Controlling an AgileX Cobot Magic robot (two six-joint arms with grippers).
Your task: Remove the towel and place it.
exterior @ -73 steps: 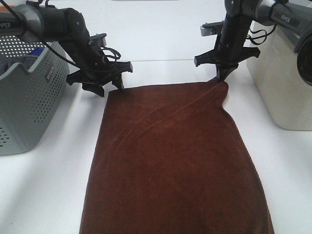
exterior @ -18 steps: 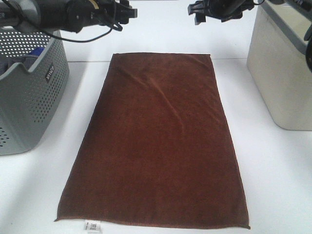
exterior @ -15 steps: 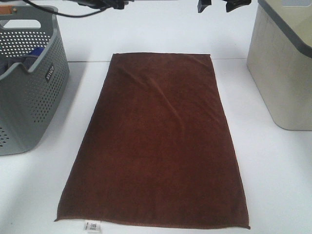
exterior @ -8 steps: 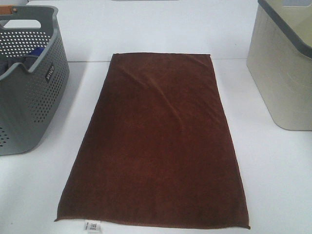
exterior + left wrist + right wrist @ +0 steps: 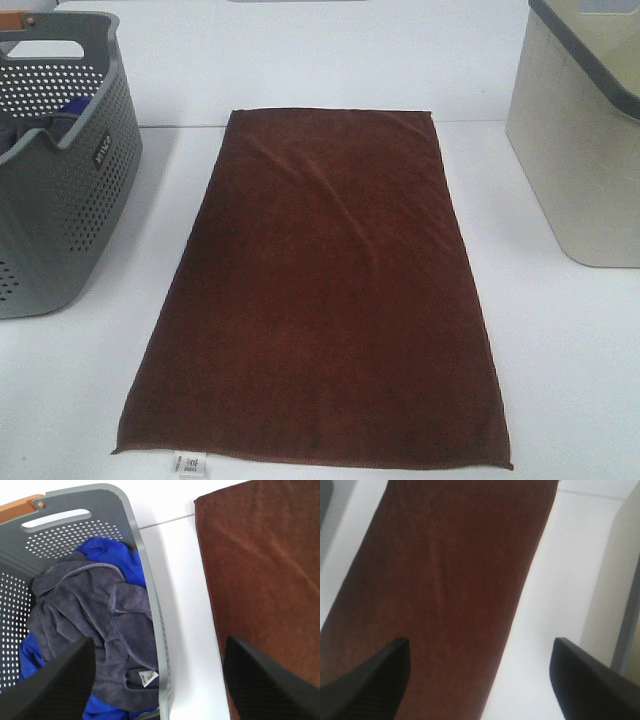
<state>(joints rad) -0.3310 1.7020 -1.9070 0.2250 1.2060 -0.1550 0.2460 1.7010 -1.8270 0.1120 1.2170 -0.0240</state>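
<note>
Towel (image 5: 318,290): spread flat on the white table (image 5: 570,350) between grey basket (image 5: 60,190) and beige bin (image 5: 580,150); placement looks complete. Left gripper (image 5: 160,680), right gripper (image 5: 480,680): jaws wide apart, holding nothing, high above.

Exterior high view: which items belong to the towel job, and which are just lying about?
Part of the job:
- large dark reddish-brown terry towel, spread flat on the white table

Just lying about:
- grey perforated plastic basket holding blue and grey cloths
- beige open bin
</note>
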